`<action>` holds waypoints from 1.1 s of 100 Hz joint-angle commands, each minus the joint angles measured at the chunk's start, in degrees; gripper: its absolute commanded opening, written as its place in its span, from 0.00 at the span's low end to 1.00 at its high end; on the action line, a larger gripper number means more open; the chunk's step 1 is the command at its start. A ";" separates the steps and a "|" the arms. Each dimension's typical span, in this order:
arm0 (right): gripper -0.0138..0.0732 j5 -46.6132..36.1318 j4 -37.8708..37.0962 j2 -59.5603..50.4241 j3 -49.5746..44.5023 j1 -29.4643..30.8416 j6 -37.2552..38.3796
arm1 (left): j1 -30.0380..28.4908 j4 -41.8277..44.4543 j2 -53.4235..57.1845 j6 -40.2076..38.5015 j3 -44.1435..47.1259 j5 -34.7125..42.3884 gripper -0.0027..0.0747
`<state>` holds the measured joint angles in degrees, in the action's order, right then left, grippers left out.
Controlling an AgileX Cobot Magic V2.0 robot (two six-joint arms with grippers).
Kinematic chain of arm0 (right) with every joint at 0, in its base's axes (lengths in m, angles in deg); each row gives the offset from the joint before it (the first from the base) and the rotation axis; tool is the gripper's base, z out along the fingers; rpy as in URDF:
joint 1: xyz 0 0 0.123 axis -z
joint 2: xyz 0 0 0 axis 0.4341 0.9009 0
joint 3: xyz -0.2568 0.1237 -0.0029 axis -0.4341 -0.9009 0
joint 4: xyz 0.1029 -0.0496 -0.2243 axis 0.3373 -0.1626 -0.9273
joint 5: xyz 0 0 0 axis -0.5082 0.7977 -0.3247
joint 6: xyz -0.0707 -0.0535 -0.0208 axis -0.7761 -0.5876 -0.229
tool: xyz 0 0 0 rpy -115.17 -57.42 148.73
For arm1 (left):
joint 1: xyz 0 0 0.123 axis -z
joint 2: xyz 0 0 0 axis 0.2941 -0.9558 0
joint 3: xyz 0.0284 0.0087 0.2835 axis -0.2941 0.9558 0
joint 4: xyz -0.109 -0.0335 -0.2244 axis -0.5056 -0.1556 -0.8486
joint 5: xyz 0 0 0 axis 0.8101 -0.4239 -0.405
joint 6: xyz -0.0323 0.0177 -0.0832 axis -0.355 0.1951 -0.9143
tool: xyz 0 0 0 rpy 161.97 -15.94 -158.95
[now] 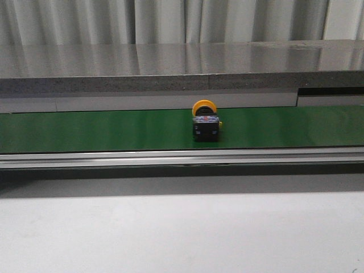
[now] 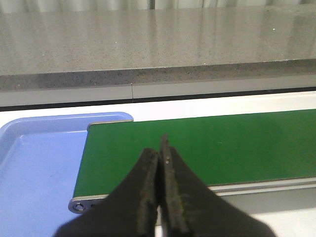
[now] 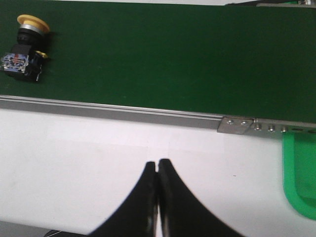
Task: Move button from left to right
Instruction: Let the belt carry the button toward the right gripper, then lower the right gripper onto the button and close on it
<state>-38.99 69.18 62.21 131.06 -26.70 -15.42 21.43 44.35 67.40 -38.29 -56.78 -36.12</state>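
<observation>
**One button on a green belt, both grippers closed and empty**

One long green conveyor belt (image 1: 102, 129) runs across the scene, edged by a silver rail (image 1: 170, 156), with a grey stone-like counter (image 1: 170, 60) behind it and a white table (image 1: 182, 233) in front. Two trays sit at the belt's ends: one blue tray (image 2: 34, 163) by the left end and one green tray (image 3: 300, 173) by the right end (only a corner of it shows).

One button (image 1: 205, 121) lies on the belt a little right of centre, tipped on its side — the round yellow-orange cap points toward the counter and the black boxy body faces the camera.

Two grippers are seen from the wrist cameras. Left gripper (image 2: 161, 158): fingers pressed together, holding nothing, over the belt's left end. Right gripper (image 3: 157, 170): fingers pressed together, holding nothing, over the white table, well apart from the button.

Judging by its look, the button is light, rigid plastic and not fragile. The rounded cap could roll or slip, so the flat sides of the black body seem the surer place to pinch.
</observation>
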 commanded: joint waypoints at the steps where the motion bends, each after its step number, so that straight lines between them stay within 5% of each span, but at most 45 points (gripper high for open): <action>1: 0.32 -2.59 1.05 -0.35 2.17 0.04 0.06 | 0.46 -0.68 -0.22 -0.14 -1.69 4.95 0.01; 19: 0.80 -3.04 2.43 -0.35 2.17 0.04 0.06 | 0.46 -0.68 -0.22 -0.14 -1.69 4.95 0.01; 28: 0.93 -3.78 4.01 -0.35 2.17 0.04 0.06 | 0.46 -0.68 -0.22 -0.14 -1.69 4.95 0.01; 110: 0.91 -13.10 4.85 19.33 10.93 -4.02 -1.56 | 0.46 -0.68 -0.22 -0.14 -1.69 4.95 0.01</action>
<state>-47.64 73.75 79.98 139.34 -29.72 -15.89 21.43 44.22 67.40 -38.29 -56.78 -36.03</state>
